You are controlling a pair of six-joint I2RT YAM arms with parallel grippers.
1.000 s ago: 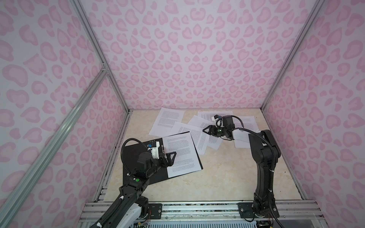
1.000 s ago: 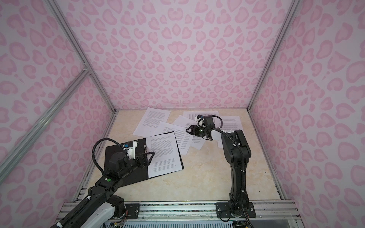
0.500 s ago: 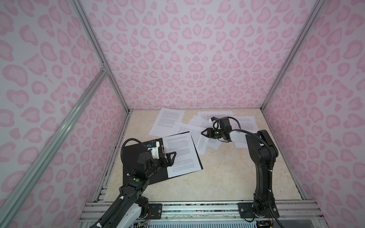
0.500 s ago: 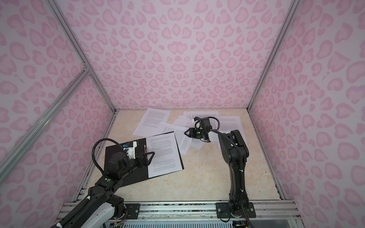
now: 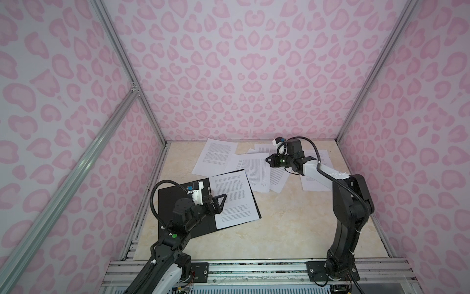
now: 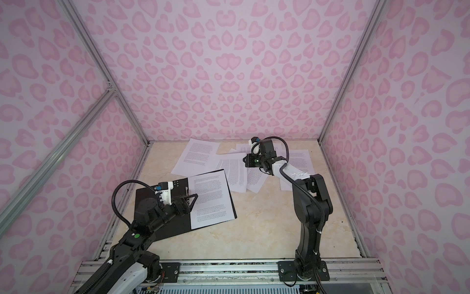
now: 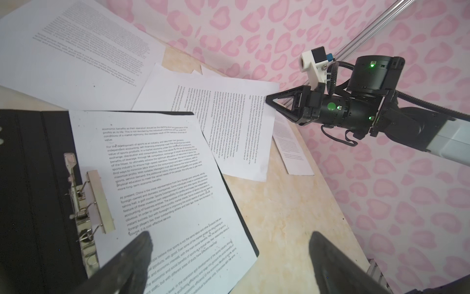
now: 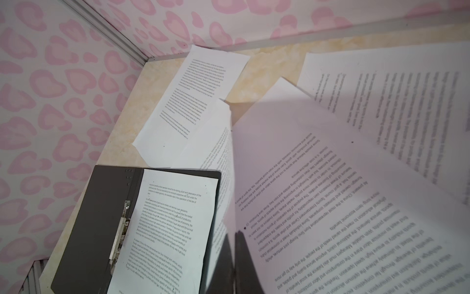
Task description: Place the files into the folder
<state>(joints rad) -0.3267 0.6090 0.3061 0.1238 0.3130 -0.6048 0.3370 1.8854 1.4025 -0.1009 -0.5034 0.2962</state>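
The folder (image 5: 169, 197) lies open near the left wall, black inside up, its metal clip (image 7: 95, 201) showing. One printed sheet (image 5: 235, 198) lies on its right half. My left gripper (image 5: 220, 203) hovers open over that sheet, nothing between its fingers (image 7: 142, 244). The other files are white sheets spread at the back; several overlap. My right gripper (image 5: 267, 159) is shut on the edge of one of them (image 7: 241, 122). In the right wrist view this sheet (image 8: 330, 203) rises off the table from the closed fingertips (image 8: 240, 236).
Loose sheets lie at the back left (image 5: 216, 155), by the back wall (image 5: 262, 147) and under the right arm (image 5: 314, 178). Pink patterned walls with metal posts (image 5: 127, 71) enclose the beige table (image 5: 292, 224). A metal rail (image 5: 254, 269) runs along the front.
My right gripper has closed its jaws on the sheet's edge and risen slightly. The left arm has moved up a little; the folder has not moved.
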